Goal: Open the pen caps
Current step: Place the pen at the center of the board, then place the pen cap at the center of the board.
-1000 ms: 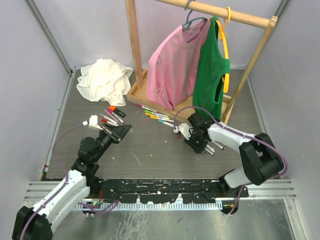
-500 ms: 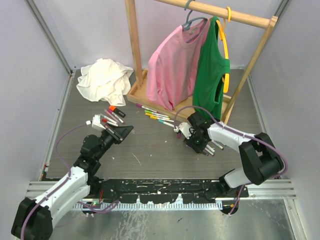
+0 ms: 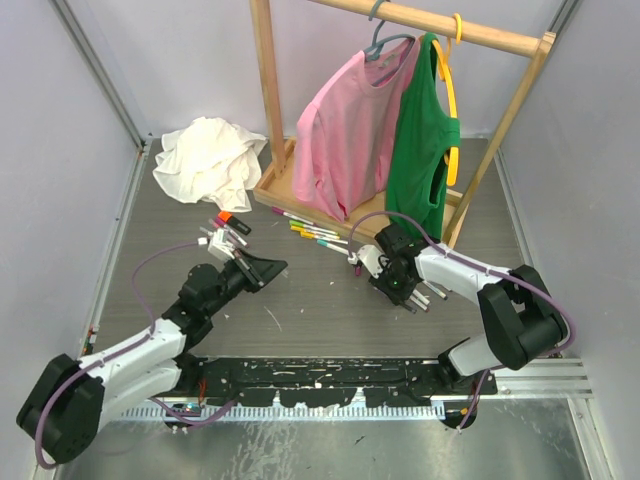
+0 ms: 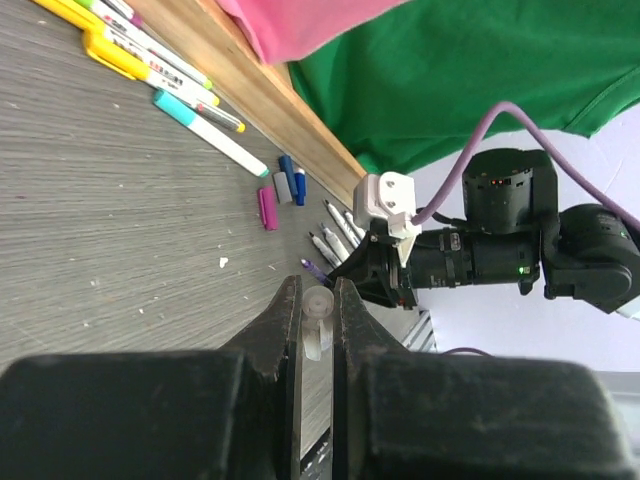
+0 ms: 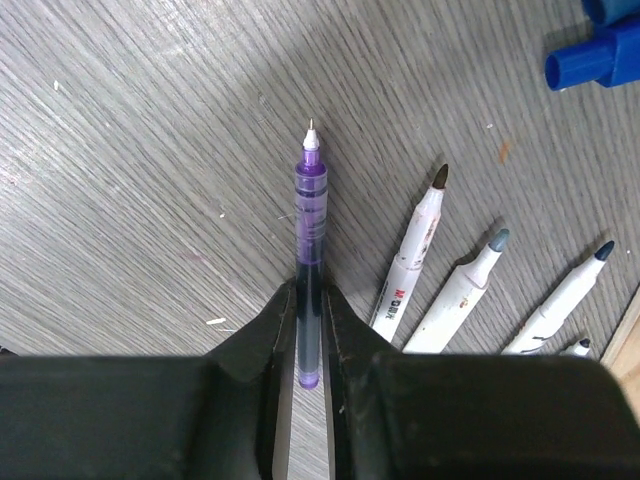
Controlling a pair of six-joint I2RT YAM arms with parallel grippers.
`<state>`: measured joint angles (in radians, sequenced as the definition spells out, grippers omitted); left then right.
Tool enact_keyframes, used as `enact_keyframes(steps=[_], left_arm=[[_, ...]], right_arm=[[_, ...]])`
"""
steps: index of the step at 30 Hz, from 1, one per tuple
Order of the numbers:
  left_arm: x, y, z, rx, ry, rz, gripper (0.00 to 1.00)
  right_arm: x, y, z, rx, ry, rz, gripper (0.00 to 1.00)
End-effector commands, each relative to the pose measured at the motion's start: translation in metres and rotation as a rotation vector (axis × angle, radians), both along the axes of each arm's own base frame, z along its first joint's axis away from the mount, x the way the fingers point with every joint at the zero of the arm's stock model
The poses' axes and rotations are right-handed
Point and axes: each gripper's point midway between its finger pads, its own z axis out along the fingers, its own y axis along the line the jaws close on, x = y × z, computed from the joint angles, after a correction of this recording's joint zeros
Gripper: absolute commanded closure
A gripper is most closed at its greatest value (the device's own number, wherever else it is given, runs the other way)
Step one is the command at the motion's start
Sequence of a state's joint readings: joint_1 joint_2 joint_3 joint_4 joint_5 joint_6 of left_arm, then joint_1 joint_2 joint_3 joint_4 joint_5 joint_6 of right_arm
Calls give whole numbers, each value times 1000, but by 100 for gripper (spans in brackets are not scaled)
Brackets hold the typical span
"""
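My left gripper is shut on a small clear pen cap, held above the table left of centre. Facing it from the right, my right gripper is shut on a slim purple pen whose bare tip points away from the jaws, low over the table. Three uncapped white pens lie just beside it. Loose pen caps, one pink, one grey and two blue, rest near the rack base. Capped pens lie in a row at the table's middle.
A wooden clothes rack stands at the back with a pink shirt and a green top. A crumpled white cloth lies back left. More pens sit by the left arm.
My left arm has swung right toward the table's middle, carrying the clear cap. The right arm has stayed in place with the purple pen.
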<state>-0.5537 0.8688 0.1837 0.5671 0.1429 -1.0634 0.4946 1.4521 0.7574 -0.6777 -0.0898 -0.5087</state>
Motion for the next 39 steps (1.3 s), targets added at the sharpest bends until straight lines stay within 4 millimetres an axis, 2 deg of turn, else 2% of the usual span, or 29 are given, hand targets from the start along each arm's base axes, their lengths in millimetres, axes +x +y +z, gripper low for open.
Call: enact_keyframes(steps=[1,7,9,14,15,24,39], left_arm=[[7,-22,36,-14,-130,-24,100],[6,-50,15,89,-106,-11,100],[6,-59,5,126,-83,4,100],[14,-85,-19,181,-9,0,100],[16,-91,-28,199,11,-5,100],[30,-128,-57,252,135,-37,100],[43,-157,-106,372,377,-13,100]], right_arm=[[9,-2,3,-10,-38,-15,84],[13,-6,5,-6,-48,-41,88],[15,-6,6,-2,-50,-48,86],[15,-4,9,18,-52,-48,73],[15,-3,10,22,-52,-46,72],[19,3,23,66,-88,-45,68],[30,8,50,158,-183,-59,64]])
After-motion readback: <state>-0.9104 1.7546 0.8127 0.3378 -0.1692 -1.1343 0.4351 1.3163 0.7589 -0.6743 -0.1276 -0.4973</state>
